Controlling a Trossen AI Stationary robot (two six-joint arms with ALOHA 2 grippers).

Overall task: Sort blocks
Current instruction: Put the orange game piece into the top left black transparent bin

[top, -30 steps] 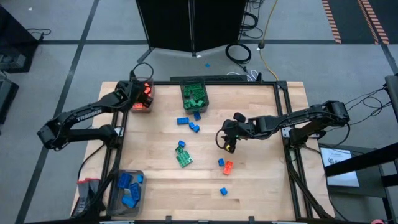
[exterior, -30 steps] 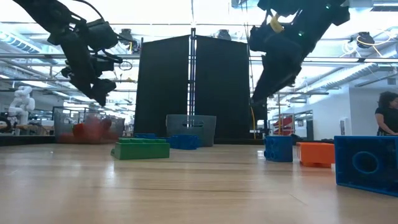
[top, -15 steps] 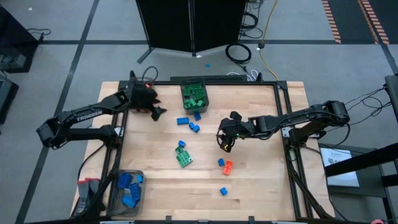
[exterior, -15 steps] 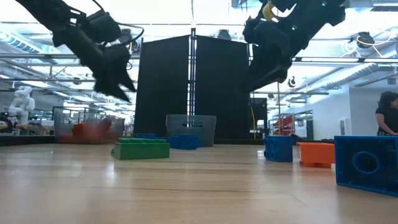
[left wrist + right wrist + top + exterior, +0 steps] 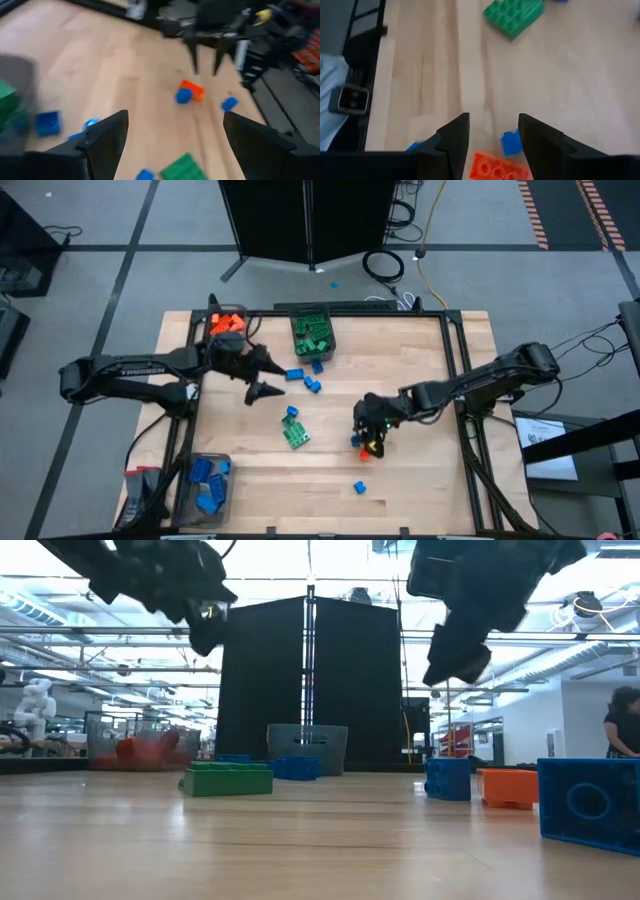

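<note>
While the left end effector (image 5: 268,374) is held spread above the worktop (image 5: 420,480), the right end effector (image 5: 491,131), parted and empty, is poised over an orange block (image 5: 496,166) beside a blue block (image 5: 510,142).

Grey floor (image 5: 120,240) around the wooden table (image 5: 420,480), crossed by dark seam lines. Black panel (image 5: 310,680) upright just behind the table's far edge, tall and dark against the hall. Coiled black cable (image 5: 383,265) and a yellow cable (image 5: 428,230) on the floor beside it. Orange-and-black striped tape (image 5: 535,210) toward one corner. Overhead rails and bright ceiling light (image 5: 340,560) in the low view. White humanoid figure (image 5: 37,705) far off; a person (image 5: 623,725) at the opposite edge.
</note>
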